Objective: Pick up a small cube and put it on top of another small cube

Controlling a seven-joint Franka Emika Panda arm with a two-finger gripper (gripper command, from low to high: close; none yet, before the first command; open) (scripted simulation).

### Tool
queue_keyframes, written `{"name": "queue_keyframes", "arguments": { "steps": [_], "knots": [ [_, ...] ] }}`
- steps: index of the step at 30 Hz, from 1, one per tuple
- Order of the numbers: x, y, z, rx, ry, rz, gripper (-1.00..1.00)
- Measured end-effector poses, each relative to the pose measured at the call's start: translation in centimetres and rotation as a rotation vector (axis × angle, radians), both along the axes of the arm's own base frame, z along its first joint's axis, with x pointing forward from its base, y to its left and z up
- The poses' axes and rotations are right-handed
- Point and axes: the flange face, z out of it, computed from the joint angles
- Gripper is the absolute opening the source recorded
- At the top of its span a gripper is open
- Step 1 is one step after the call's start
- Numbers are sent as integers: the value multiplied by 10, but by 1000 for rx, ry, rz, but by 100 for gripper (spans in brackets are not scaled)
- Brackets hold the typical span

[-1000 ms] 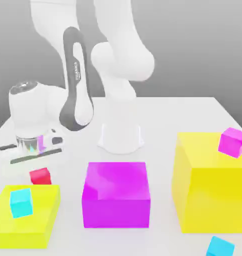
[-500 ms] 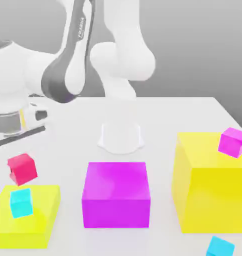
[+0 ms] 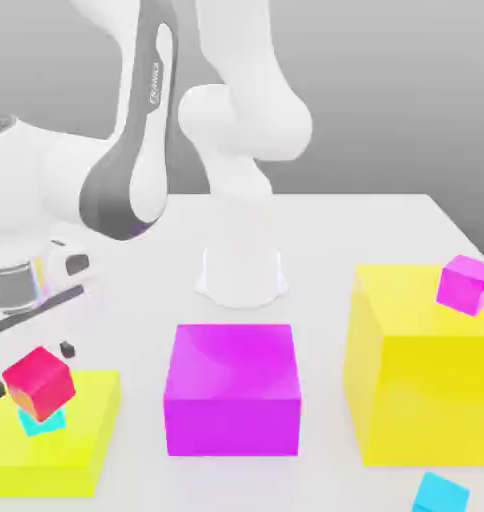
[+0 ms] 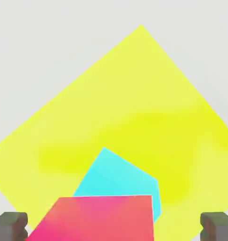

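The small red cube (image 3: 38, 382) sits tilted right over a small cyan cube (image 3: 44, 422), which rests on a low yellow block (image 3: 81, 440) at the exterior view's left. My gripper (image 3: 32, 368) straddles the red cube, its dark fingertips (image 3: 66, 350) standing clear of the cube's sides, so it is open. In the hand view the red cube (image 4: 97, 219) covers part of the cyan cube (image 4: 120, 181) on the yellow block (image 4: 134, 103), and the gripper (image 4: 113, 227) shows wide-set fingertips (image 4: 10, 226) at both edges.
A big magenta block (image 3: 231, 388) stands in the middle. A tall yellow block (image 3: 426, 380) at the exterior view's right carries a small magenta cube (image 3: 466, 284). Another cyan cube (image 3: 441, 492) lies in front of it. The arm's base (image 3: 241, 275) stands behind.
The gripper carried the red cube from the table up and over to the cyan cube on the low yellow block, lowered it there, and its fingers have opened.
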Motion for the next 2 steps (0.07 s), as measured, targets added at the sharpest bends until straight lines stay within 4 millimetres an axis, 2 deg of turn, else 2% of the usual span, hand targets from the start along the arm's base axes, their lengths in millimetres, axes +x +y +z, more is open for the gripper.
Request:
{"name": "queue_keyframes", "arguments": {
  "steps": [2],
  "knots": [
    [0, 1, 24, 1, 0, 1, 100]
  ]
}}
